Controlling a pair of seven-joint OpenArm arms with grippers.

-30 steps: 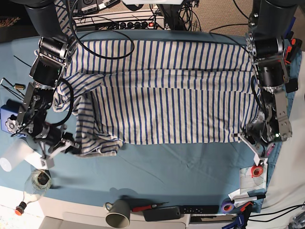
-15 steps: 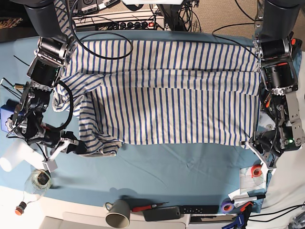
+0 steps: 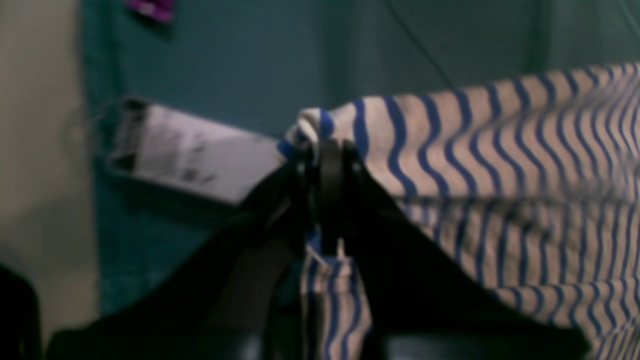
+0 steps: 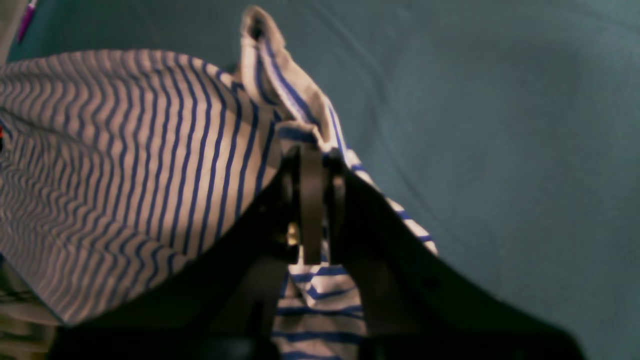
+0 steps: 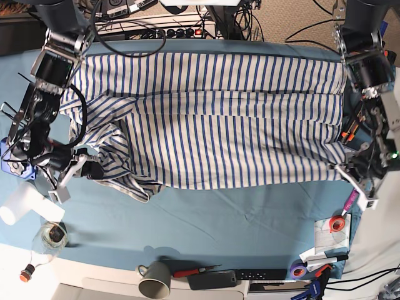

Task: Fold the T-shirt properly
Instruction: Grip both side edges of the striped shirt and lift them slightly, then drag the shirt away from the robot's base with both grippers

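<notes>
The T-shirt (image 5: 219, 125), white with thin blue stripes, lies spread wide across the teal table cloth (image 5: 237, 212), bunched at its left end. My left gripper (image 5: 341, 166), on the base view's right, is shut on the shirt's lower right corner. In the left wrist view the gripper (image 3: 325, 150) pinches a fold of the striped cloth (image 3: 500, 150). My right gripper (image 5: 94, 170), on the base view's left, is shut on the bunched left end. In the right wrist view the gripper (image 4: 310, 150) clamps striped cloth (image 4: 125, 140) held well above the table.
Along the front edge are a mug (image 5: 155, 279), a black remote (image 5: 240, 277), purple tape (image 5: 297, 271) and an orange tape roll (image 5: 338, 224). A glass jar (image 5: 53, 235) and a white roll (image 5: 15, 209) sit front left. A power strip (image 5: 175, 31) lies behind.
Both grippers have moved outward and a little toward the back, each keeping its hold. The shirt's lower edge is now stretched wider and the left-end bunch has partly opened.
</notes>
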